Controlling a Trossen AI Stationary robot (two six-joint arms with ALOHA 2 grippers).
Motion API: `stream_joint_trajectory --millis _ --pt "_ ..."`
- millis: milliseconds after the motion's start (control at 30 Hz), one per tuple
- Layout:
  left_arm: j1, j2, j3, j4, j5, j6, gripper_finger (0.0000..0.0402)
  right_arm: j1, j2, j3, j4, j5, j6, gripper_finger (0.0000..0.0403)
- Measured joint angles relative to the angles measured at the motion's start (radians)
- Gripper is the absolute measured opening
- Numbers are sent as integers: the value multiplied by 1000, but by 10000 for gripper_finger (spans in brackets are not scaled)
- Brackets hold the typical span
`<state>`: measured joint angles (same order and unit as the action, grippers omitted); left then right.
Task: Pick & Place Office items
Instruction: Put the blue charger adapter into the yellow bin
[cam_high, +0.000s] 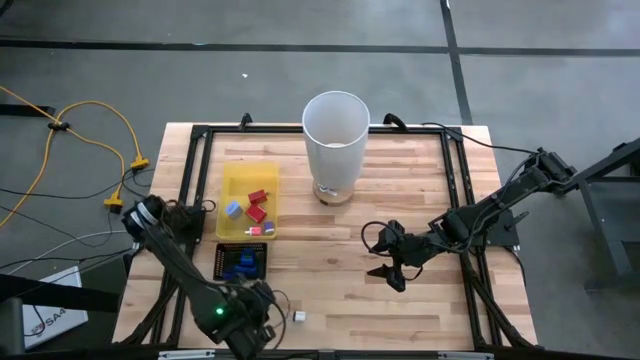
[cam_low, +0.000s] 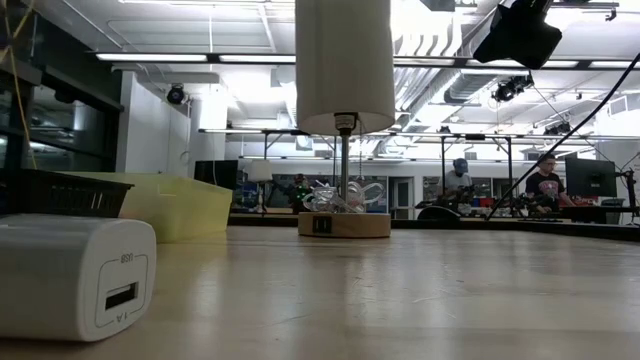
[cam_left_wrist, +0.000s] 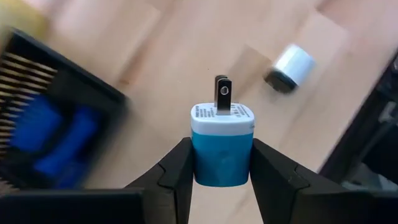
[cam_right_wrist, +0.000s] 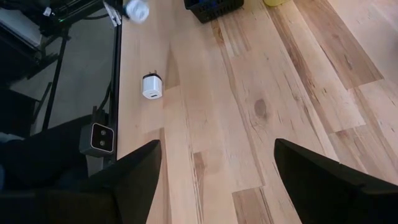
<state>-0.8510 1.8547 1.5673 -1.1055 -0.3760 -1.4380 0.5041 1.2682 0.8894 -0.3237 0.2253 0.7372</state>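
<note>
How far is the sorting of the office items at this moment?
Done: red and light blue pieces lie in the yellow tray, and blue pieces in the black mesh tray. In hand: the left gripper is shut on a blue and white charger plug. Left: a white charger plug lies on the table. The right gripper waits open.

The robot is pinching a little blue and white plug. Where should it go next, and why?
Probably a short carry over to the black mesh tray. The left gripper is shut on the blue and white charger, off the table, and that tray with blue pieces lies right beside it.
</note>
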Motion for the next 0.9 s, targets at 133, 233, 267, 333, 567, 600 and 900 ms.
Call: stream_joint_trajectory --millis 133,233,267,333,567,600,900 --pt "6 -46 0 -89 -70 -9 120 0 0 0 0 0 0 300" --pt "19 -75 0 -136 -118 -10 120 0 0 0 0 0 0 300" --pt "26 -82 0 -150 -131 -10 120 0 0 0 0 0 0 300" --pt "43 -94 0 -184 -140 -10 120 0 0 0 0 0 0 300" --pt "127 -119 0 -327 -180 -50 120 0 0 0 0 0 0 300" --pt "143 -124 0 -343 -180 -55 120 0 0 0 0 0 0 300" --pt "266 -191 0 -463 -145 -35 123 0 0 0 0 0 0 300"
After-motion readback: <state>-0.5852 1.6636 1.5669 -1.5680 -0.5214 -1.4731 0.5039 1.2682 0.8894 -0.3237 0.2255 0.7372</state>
